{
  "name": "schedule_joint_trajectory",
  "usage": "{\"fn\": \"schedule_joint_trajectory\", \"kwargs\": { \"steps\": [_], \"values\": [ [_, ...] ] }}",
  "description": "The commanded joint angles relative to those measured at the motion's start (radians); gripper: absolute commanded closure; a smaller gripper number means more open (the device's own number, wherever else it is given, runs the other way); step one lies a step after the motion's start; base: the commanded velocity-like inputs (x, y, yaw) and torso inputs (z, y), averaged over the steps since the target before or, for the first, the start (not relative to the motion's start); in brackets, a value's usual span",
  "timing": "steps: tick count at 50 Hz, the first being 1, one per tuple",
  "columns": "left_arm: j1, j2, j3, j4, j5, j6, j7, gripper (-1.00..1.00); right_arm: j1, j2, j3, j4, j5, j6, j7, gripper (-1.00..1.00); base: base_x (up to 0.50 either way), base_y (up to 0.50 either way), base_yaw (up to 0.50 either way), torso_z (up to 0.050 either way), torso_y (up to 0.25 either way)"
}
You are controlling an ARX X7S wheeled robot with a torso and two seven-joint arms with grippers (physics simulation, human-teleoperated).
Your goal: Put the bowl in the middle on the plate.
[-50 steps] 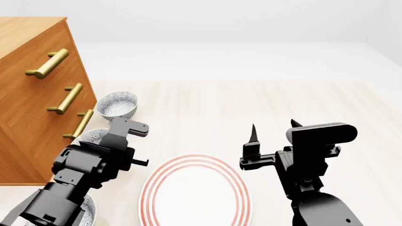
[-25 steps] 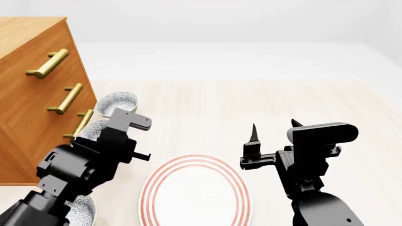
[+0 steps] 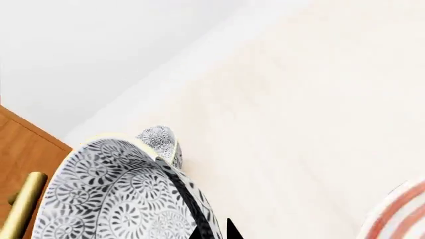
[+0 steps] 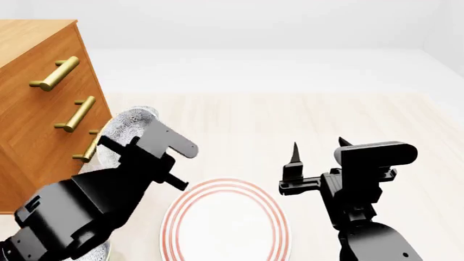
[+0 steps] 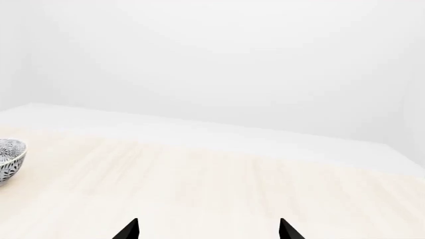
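The bowl [image 4: 119, 130], white with a dense grey-blue pattern, hangs tilted above the floor beside the dresser. My left gripper [image 4: 116, 147] is shut on its rim. In the left wrist view the bowl [image 3: 106, 194] fills the near corner, its dark rim pinched between the fingertips of the left gripper [image 3: 211, 231]. The plate [image 4: 225, 223], white with red rings, lies flat on the floor between my arms, to the right of the held bowl. Its rim [image 3: 398, 219] shows in the left wrist view. My right gripper [image 4: 318, 145] hovers open and empty right of the plate; so does the right gripper [image 5: 208, 228].
A wooden dresser [image 4: 36, 109] with brass handles stands at the left. A second patterned bowl [image 3: 159, 138] sits on the floor beyond the held one. A sliver of a third bowl [image 4: 105, 250] shows under my left arm. One bowl [image 5: 10, 159] shows at the right wrist view's edge.
My left arm has risen and swung forward with the bowl, lifting it off the floor and tilting it. The right arm has barely moved.
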Motion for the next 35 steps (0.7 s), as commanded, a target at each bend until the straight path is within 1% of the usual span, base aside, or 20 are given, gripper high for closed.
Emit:
{"fn": "schedule_joint_trajectory", "kwargs": {
  "steps": [1,3,4,5,6,10,13,19,20,22,25,31,35],
  "values": [
    [-0.008,-0.094,0.18,0.365,0.052,-0.078,0.009,1.0,0.0,0.003,0.001,0.003,0.005,-0.003,0.006,-1.0,0.0,0.0,0.0,0.0,0.0],
    [-0.016,-0.103,0.215,0.408,0.055,-0.094,0.021,1.0,0.0,0.004,0.001,0.001,0.006,-0.001,0.007,-1.0,0.0,0.0,0.0,0.0,0.0],
    [-0.023,-0.112,0.246,0.433,0.081,-0.092,0.016,1.0,-0.001,0.005,0.002,-0.002,0.007,0.0,0.007,-1.0,0.0,0.0,0.0,0.0,0.0],
    [-0.023,-0.111,0.246,0.445,0.077,-0.104,0.012,1.0,-0.001,0.005,0.003,-0.003,0.008,0.001,0.008,-1.0,0.0,0.0,0.0,0.0,0.0],
    [-0.035,-0.119,0.27,0.483,0.078,-0.123,0.017,1.0,0.0,0.006,0.005,-0.004,0.01,0.001,0.008,-1.0,0.0,0.0,0.0,0.0,0.0],
    [-0.054,-0.122,0.297,0.541,0.075,-0.17,0.011,1.0,0.0,0.006,0.001,-0.002,0.01,-0.002,0.01,-1.0,0.0,0.0,0.0,0.0,0.0],
    [-0.081,-0.134,0.321,0.621,0.057,-0.207,0.026,1.0,0.001,0.007,0.0,0.002,0.011,-0.004,0.01,-1.0,0.0,0.0,0.0,0.0,0.0],
    [-0.103,-0.109,0.312,0.726,-0.026,-0.316,0.035,1.0,0.002,0.008,-0.006,0.007,0.011,-0.007,0.013,-1.0,0.0,0.0,0.0,0.0,0.002],
    [-0.089,-0.096,0.279,0.745,-0.08,-0.342,0.049,1.0,0.002,0.009,-0.006,0.004,0.012,-0.004,0.014,-1.0,0.0,0.0,0.0,0.0,0.0],
    [-0.09,-0.085,0.273,0.766,-0.101,-0.36,0.046,1.0,0.002,0.009,-0.006,0.003,0.013,-0.005,0.014,-1.0,0.0,0.0,0.0,0.0,0.0],
    [-0.095,-0.078,0.284,0.78,-0.11,-0.367,0.045,1.0,0.002,0.01,-0.007,0.005,0.014,-0.006,0.016,-1.0,0.0,0.0,0.0,0.0,0.0],
    [-0.14,-0.079,0.384,0.779,-0.073,-0.341,0.072,1.0,0.002,0.012,-0.008,0.004,0.016,-0.006,0.018,-1.0,0.0,0.0,0.0,0.0,0.0],
    [-0.153,-0.065,0.403,0.792,-0.083,-0.356,0.074,1.0,0.003,0.012,-0.008,0.007,0.019,-0.007,0.019,-1.0,0.0,0.0,0.0,0.0,0.0]
  ]
}}
